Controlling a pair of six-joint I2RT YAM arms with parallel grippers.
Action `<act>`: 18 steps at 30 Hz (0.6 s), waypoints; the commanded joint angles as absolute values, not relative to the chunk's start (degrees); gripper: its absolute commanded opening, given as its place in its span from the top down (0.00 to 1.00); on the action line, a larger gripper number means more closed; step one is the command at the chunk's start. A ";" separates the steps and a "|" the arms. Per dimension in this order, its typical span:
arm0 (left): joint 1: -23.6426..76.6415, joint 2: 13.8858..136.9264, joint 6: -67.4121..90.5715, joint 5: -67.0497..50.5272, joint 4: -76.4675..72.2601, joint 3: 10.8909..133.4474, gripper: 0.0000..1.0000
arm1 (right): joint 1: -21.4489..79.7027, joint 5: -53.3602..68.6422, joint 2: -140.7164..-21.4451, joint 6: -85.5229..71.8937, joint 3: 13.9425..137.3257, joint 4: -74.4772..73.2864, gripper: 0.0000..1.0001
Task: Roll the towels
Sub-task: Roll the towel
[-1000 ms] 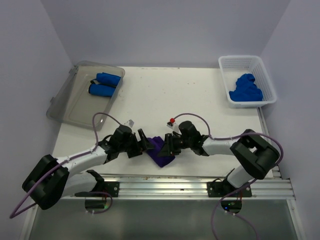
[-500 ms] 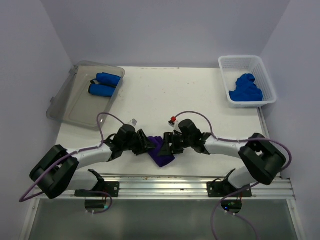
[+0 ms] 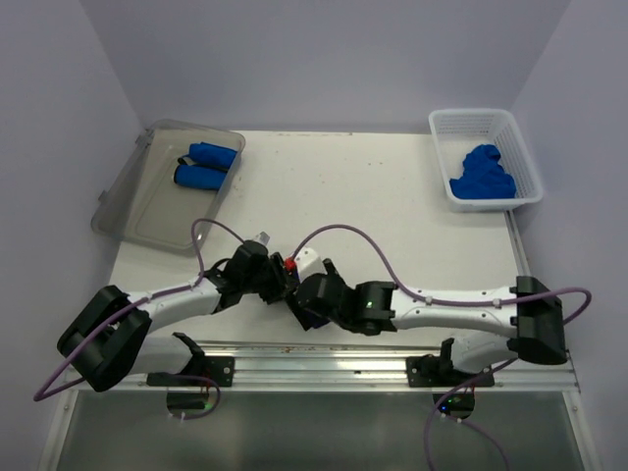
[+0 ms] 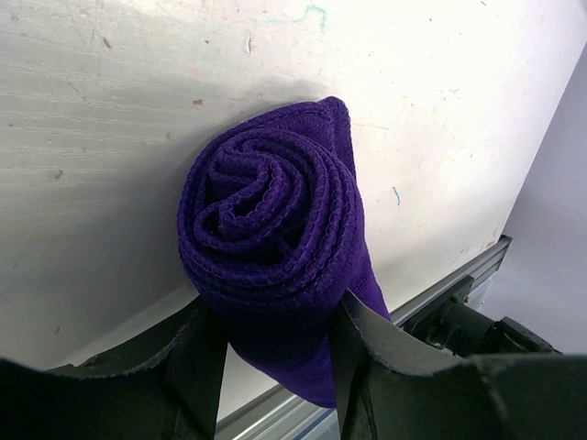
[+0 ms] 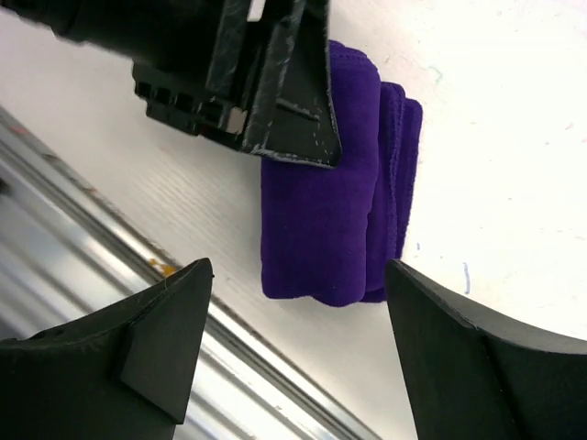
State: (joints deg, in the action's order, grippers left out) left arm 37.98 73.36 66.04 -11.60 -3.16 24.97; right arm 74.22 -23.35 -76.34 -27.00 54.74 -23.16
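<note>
Overhead view: both arms are converging at the middle of the table's near edge. The left gripper and right gripper are crowding over the purple towel, which is mostly hidden beneath them. Two rolled blue towels are lying in the grey tray at the far left corner. A heap of unrolled blue towels is waiting in the white basket at the far right corner.

Left wrist view: the left fingers are clamping one end of the purple roll, its spiral facing the camera. The roll is resting on the table, just beside the near-edge rail.

Right wrist view: the right jaws are standing wide and holding nothing, with the roll lying between and beyond them.

Risks, as judged: the roll is being held at one end only, so the free end may be loosening or telescoping. Releasing it carelessly could let the outer layer unwind. The grippers are working very close together, inviting a collision. The near edge is close enough for a nudged roll to drop off.
</note>
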 commanded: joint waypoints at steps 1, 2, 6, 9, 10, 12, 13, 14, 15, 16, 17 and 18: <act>38.23 72.60 66.45 -9.14 2.00 27.42 0.53 | 79.79 -41.65 -82.87 -21.98 59.14 -30.32 0.20; 38.23 72.68 66.45 -8.97 2.37 27.51 0.53 | 82.15 -42.88 -84.36 -20.84 60.54 -30.50 0.20; 38.23 72.69 66.80 -8.70 3.51 27.86 0.53 | 86.30 -47.80 -91.39 -18.72 63.01 -30.59 0.20; 38.23 72.60 67.06 -8.61 3.95 28.04 0.53 | 87.80 -48.43 -93.77 -18.02 63.46 -29.45 0.20; 38.23 72.60 67.15 -8.61 4.04 28.12 0.53 | 88.06 -48.69 -95.08 -17.58 63.11 -29.18 0.20; 38.23 72.60 67.24 -8.44 4.13 28.13 0.53 | 88.15 -48.52 -96.58 -17.58 62.58 -27.52 0.20; 38.23 72.68 67.32 -8.44 4.13 28.21 0.53 | 88.15 -48.78 -98.51 -18.01 62.14 -27.16 0.21; 38.23 72.60 67.32 -8.61 4.13 28.30 0.53 | 88.24 -49.04 -99.57 -18.63 62.05 -27.07 0.25; 38.23 72.60 67.24 -8.53 4.39 28.39 0.53 | 88.16 -49.13 -100.45 -19.07 61.96 -27.07 0.28; 38.23 72.51 67.24 -8.44 4.48 28.48 0.52 | 88.07 -49.22 -101.85 -19.94 62.05 -27.16 0.32; 38.23 72.42 67.24 -8.44 4.57 28.48 0.52 | 88.15 -49.74 -102.21 -20.39 61.96 -27.16 0.42; 38.23 72.33 67.24 -8.44 4.74 28.48 0.52 | 88.07 -49.75 -102.22 -20.65 61.79 -26.64 0.46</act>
